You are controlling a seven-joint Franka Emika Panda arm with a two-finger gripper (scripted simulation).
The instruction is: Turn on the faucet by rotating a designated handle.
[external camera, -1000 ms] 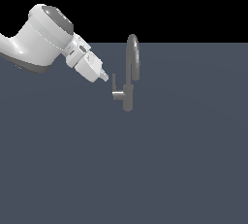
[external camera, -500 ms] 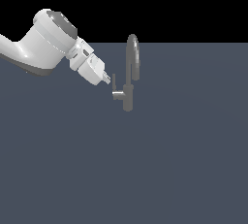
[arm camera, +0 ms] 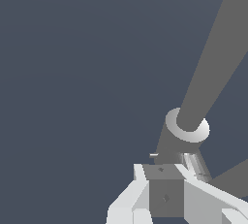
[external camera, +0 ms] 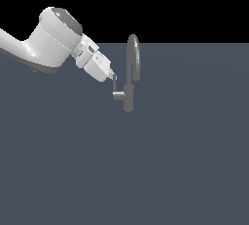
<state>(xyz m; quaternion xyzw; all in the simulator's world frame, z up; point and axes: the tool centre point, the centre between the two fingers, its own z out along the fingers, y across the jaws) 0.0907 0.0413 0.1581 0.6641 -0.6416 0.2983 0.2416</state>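
The grey faucet [external camera: 128,92] stands on the dark grey floor, its arched spout rising above a short base. The handle [external camera: 115,88] is a thin L-shaped lever on the side toward the exterior view's left, its slim bar pointing up. My white gripper [external camera: 113,75] reaches in from the exterior view's left, and its tip touches the top of the bar. No gap shows between its fingers. In the wrist view the faucet [arm camera: 213,63] crosses the right part of the frame as a thick grey column. The handle [arm camera: 193,162] lies right at my gripper [arm camera: 165,194].
A flat dark grey floor [external camera: 146,170] spreads all round the faucet, with a black background behind it. My white arm [external camera: 48,44] comes in from the exterior view's upper left.
My gripper has moved toward the exterior view's right, closing the small gap to the handle's bar. The handle shows no clear turn.
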